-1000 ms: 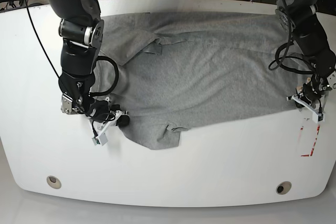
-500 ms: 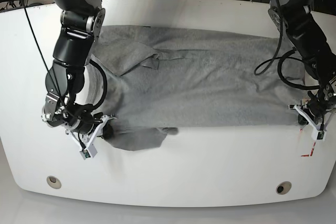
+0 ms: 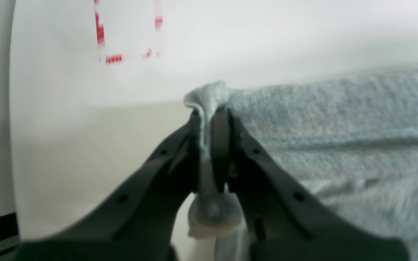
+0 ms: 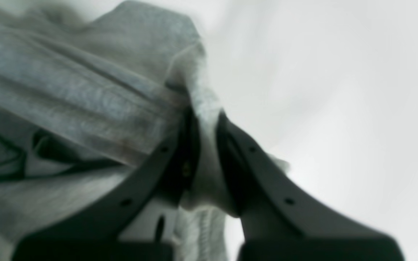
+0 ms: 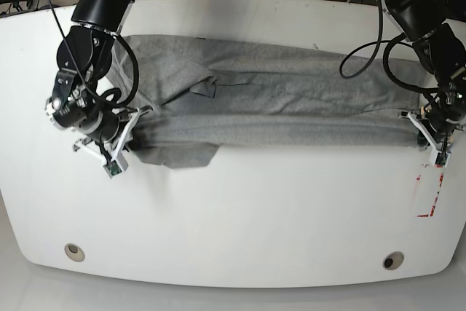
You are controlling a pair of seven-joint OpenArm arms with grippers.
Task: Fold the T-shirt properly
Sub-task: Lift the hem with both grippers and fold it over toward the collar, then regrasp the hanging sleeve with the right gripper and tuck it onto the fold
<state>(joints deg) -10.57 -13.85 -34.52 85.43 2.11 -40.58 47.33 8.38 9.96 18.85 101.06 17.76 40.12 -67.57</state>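
Your two grippers, left at three o'clock and right at nine, each clamp one T-shirt (grey) on one white table.

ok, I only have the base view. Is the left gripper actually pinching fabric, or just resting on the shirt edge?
Observer: Pinching. In the left wrist view the left gripper is shut on a fold of the T-shirt, with cloth bunched out past the fingertips.
Operator: And the right one?
Observer: Same. The right gripper is shut on the T-shirt, its edge squeezed between the fingers.
Operator: Anything near the left grip?
Observer: Red tape marks on the table beyond the cloth, apart from it.
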